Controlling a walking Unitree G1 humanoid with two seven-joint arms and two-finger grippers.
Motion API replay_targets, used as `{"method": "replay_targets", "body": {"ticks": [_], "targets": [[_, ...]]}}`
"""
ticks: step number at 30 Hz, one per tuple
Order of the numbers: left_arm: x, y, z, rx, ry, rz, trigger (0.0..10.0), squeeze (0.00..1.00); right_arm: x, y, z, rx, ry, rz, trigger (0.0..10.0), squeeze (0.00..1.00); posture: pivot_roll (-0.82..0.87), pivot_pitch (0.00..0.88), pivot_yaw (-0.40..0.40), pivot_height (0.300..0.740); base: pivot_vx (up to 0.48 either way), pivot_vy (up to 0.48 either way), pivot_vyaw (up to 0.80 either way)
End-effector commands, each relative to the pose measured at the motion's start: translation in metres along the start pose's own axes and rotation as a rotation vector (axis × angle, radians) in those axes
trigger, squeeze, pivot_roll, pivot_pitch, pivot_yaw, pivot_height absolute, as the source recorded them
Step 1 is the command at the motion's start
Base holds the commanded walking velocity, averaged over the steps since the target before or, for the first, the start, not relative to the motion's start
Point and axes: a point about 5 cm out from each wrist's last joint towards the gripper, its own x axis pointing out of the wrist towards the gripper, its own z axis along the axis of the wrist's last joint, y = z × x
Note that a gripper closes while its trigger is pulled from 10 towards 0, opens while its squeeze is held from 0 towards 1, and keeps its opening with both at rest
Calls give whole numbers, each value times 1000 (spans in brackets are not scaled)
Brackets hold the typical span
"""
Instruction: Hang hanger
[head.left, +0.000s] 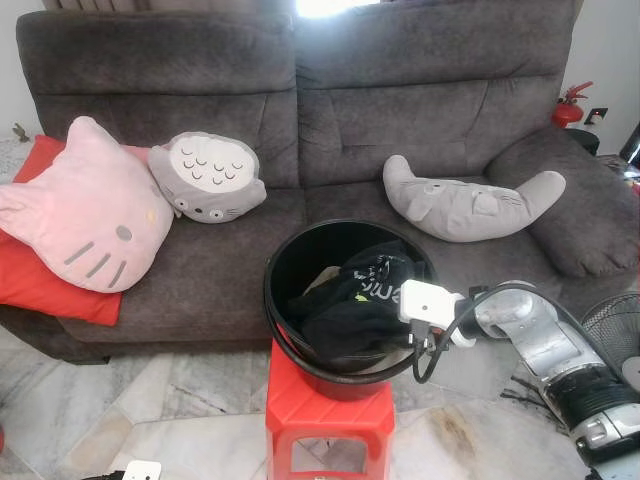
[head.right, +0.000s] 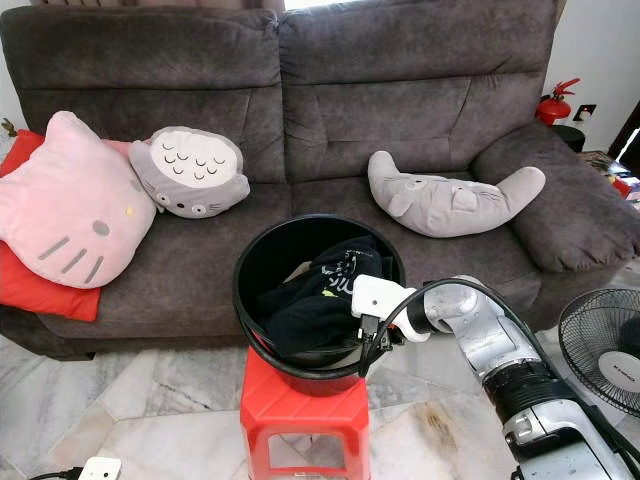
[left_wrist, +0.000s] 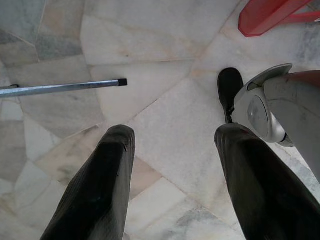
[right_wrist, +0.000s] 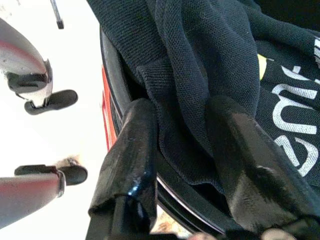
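A black bucket (head.left: 283, 262) stands on a red stool (head.left: 330, 412) in front of the sofa, stuffed with dark clothes (head.left: 355, 305), one with white lettering. My right arm reaches in from the right, its white wrist block (head.left: 427, 301) at the bucket's near right rim. In the right wrist view, my right gripper (right_wrist: 182, 107) is open, with one finger (right_wrist: 132, 150) over the rim and the other on the cloth, and a fold of dark knit fabric (right_wrist: 200, 75) between them. My left gripper (left_wrist: 175, 132) hangs open over the marble floor.
A grey sofa (head.left: 420, 120) carries a pink cat cushion (head.left: 85, 210), a round grey cushion (head.left: 207, 177), a long grey plush (head.left: 465, 200) and a red pillow (head.left: 30, 280). A floor fan (head.right: 603, 350) stands at the right. A thin metal rod (left_wrist: 65, 87) lies over the floor.
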Motion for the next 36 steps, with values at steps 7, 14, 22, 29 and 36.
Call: {"method": "replay_targets", "body": {"ticks": [7,14,22,29,36], "targets": [[0,2,-3,-1,11,8,10000,0,0,1,-13,-2,82,-14,10000,0,-104,0,28,719,0,0,0],[0,2,-3,-4,11,9,10000,0,-3,-4,-20,-35,141,-64,10000,0,-103,0,26,719,0,0,0],[0,2,-3,-6,9,10,10000,0,-6,-17,-20,-95,160,-199,10000,0,-103,0,26,719,0,0,0],[0,2,-3,-8,9,13,10000,0,-6,-25,-11,-130,100,-272,863,0,-99,0,24,719,0,0,0],[0,2,-3,-6,8,15,10000,0,-11,-34,1,-187,41,-336,0,0,-99,0,24,719,0,0,0]]}}
